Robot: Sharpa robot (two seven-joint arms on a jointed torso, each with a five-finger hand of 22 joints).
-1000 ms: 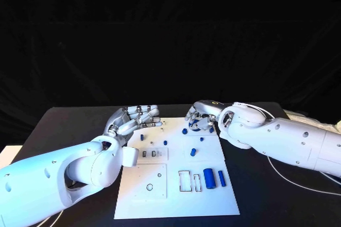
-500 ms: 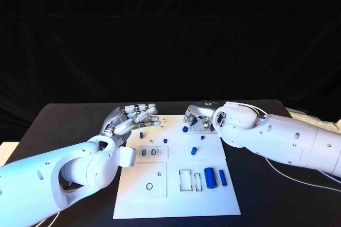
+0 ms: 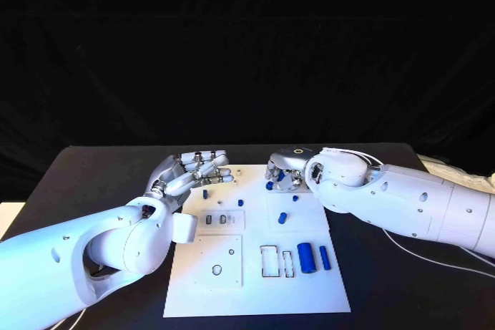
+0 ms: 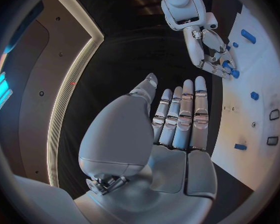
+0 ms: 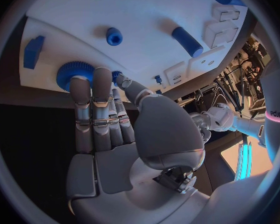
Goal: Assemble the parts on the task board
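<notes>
The right robot hand (image 3: 287, 174) covers the far edge of the task board (image 3: 258, 287) in the head view, its fingers (image 5: 93, 92) hiding part of a blue toothed part (image 5: 70, 73), so whether they grip it cannot be told.

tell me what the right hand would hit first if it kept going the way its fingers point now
Most likely the blue gear-like part at the far edge of the task board. In the right wrist view the right hand has its fingertips right at that part; whether they already touch it is unclear.
</notes>
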